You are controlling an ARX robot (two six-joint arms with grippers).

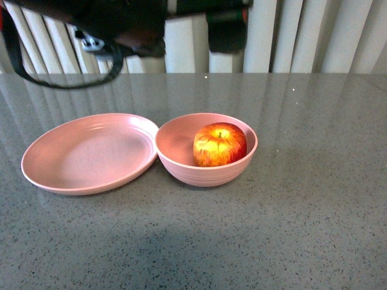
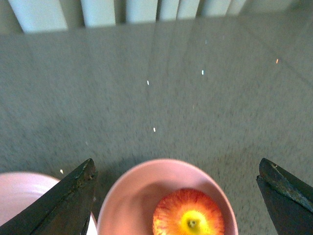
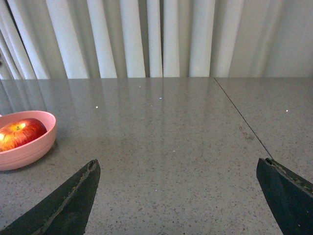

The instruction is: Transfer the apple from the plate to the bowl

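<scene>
- Sitting upright in the bowl (image 1: 206, 148), stem up, the apple (image 1: 219, 144) rests off-centre toward the bowl's right side; the plate (image 1: 91, 153) beside it is bare, its rim touching or almost touching the bowl's
- Judging by its look, the apple is firm, smooth-skinned and moderately heavy, so it likely slips under a light pinch; a hold across its widest middle, one finger on each flank, seems safest, and hard squeezing could bruise it
- The left gripper (image 2: 176, 196) hangs above the bowl with its fingers (image 2: 63, 200) spread wide and gripping nothing; the apple lies between them but below, untouched
- The right gripper (image 3: 178, 196) is also spread and holds nothing, low over the bench (image 3: 171, 147), well apart from the apple
</scene>
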